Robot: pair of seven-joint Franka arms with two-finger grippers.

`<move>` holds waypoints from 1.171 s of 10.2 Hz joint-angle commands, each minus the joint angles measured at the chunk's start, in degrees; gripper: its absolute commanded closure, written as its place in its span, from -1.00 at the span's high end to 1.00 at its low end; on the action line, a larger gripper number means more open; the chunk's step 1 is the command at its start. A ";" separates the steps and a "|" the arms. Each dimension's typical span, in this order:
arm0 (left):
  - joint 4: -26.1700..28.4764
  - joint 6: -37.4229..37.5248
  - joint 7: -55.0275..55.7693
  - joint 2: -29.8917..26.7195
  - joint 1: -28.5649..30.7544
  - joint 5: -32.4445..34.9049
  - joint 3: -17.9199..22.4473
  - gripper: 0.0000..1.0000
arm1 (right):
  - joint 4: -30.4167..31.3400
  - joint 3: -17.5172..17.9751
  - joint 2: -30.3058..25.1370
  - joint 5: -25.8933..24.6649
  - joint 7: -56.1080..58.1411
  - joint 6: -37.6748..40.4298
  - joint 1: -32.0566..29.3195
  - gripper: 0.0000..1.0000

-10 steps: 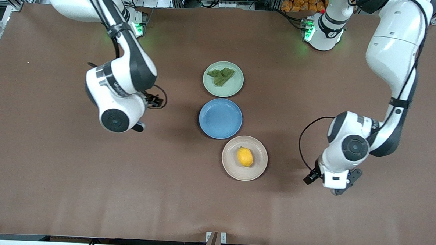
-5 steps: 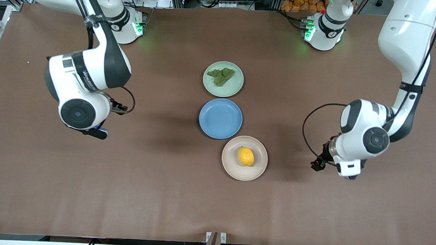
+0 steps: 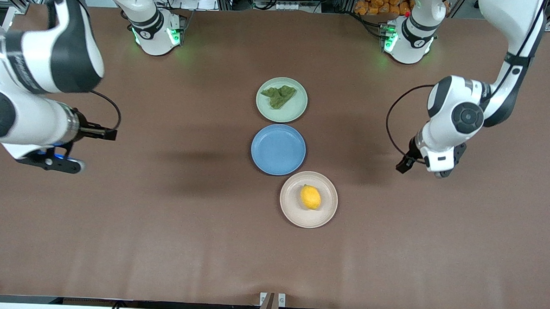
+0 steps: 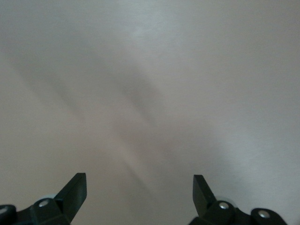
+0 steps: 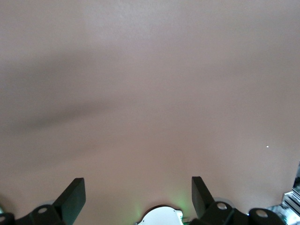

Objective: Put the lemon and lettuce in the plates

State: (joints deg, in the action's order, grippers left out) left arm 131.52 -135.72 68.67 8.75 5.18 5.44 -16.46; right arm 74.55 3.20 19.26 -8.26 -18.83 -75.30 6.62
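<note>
The yellow lemon (image 3: 310,197) lies in the beige plate (image 3: 291,216), the plate nearest the front camera. The dull-green lettuce (image 3: 278,95) lies in the mint plate (image 3: 293,112), the one nearest the robots' bases. My left gripper (image 3: 443,169) hangs over bare table toward the left arm's end, apart from the plates. Its wrist view shows it open (image 4: 139,180) with nothing between the fingers. My right gripper (image 3: 52,162) is high over bare table at the right arm's end, also open (image 5: 138,183) and holding nothing.
A blue plate (image 3: 278,149) lies between the mint and beige plates. The brown table (image 3: 159,242) stretches wide around the three plates. The right arm's base (image 5: 159,218) with a green light shows in the right wrist view.
Both arms have drawn away from the plates toward their own ends of the table. The right gripper has risen and the left gripper has moved toward its base. Lemon and lettuce have not moved.
</note>
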 commanded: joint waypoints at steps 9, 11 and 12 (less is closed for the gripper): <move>-13.27 12.28 -40.31 -10.87 -1.23 -5.14 -0.51 1.00 | 0.51 0.84 -8.97 10.37 14.34 -0.55 -11.98 1.00; -19.44 16.00 -47.38 -10.69 -0.61 -5.53 -0.33 1.00 | 1.73 0.93 -10.28 10.28 14.43 1.11 -11.89 1.00; -21.64 18.89 -49.75 -10.69 -0.44 -5.35 -0.24 1.00 | 3.92 0.93 -11.60 10.28 14.43 0.25 -11.81 1.00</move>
State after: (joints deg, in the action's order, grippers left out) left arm 113.53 -120.73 23.37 -2.27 4.17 1.36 -16.70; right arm 74.67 3.51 10.81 1.09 -4.95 -74.54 -4.69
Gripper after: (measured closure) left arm 0.000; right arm 0.000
